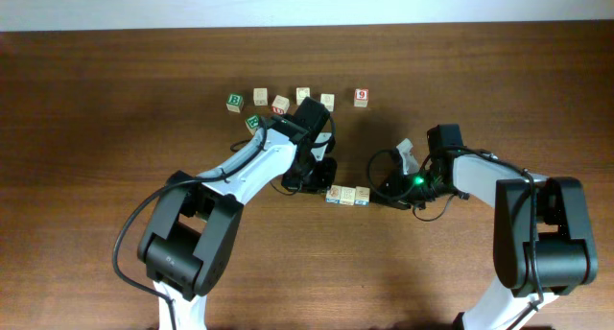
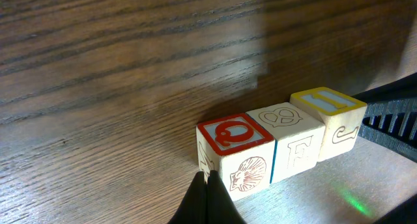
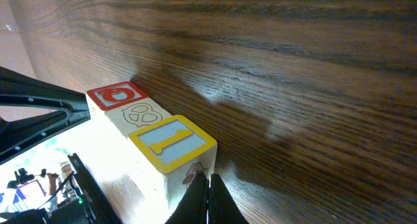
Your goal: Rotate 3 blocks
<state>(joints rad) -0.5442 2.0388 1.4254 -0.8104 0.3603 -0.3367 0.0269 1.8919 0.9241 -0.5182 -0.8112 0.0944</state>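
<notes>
Three blocks (image 1: 347,196) are set touching in a row near the centre of the tabletop (image 1: 96,129). The left hand (image 2: 207,199), fingers together and empty, is pressed to the row's 9 o'clock end. The right hand (image 3: 210,196), likewise closed, is at the 3 o'clock end. The rotation is judged unfinished, but how much is left cannot be told.

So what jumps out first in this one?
Three blocks lie in a tight row at the middle of the table: red on the far side, plain, then yellow on the far side. The shut left gripper sits at the red end and the shut right gripper at the yellow end. Spare cubes cluster farther back.
</notes>
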